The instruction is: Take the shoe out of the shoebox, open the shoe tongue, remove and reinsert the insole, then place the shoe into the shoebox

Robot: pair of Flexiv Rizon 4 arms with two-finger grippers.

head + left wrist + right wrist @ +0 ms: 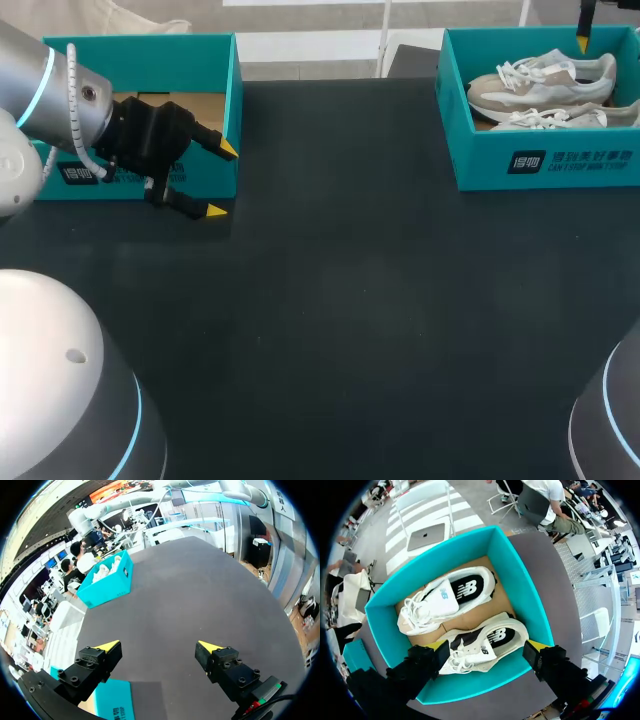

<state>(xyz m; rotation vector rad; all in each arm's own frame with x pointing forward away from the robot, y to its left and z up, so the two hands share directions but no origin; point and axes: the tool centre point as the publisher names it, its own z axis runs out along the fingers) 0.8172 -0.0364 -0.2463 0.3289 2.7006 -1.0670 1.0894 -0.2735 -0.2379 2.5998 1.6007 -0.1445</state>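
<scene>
Two white and beige shoes lie side by side in the teal shoebox (545, 165) at the table's back right, the far shoe (545, 80) and the near shoe (560, 117). In the right wrist view my right gripper (487, 646) hangs open above the box, its yellow tips wide apart over the near shoe (492, 635). The far shoe (450, 597) lies beyond it. Only one right fingertip (582, 42) shows in the head view. My left gripper (221, 180) stands open with nothing in it, far from the shoes, in front of the other teal box (140, 48).
The second teal box at the back left shows only its brown cardboard floor (195, 105). Dark table surface (340, 300) stretches between the two boxes and toward the front. In the left wrist view the shoebox (107, 577) lies far ahead of the open left gripper (159, 645).
</scene>
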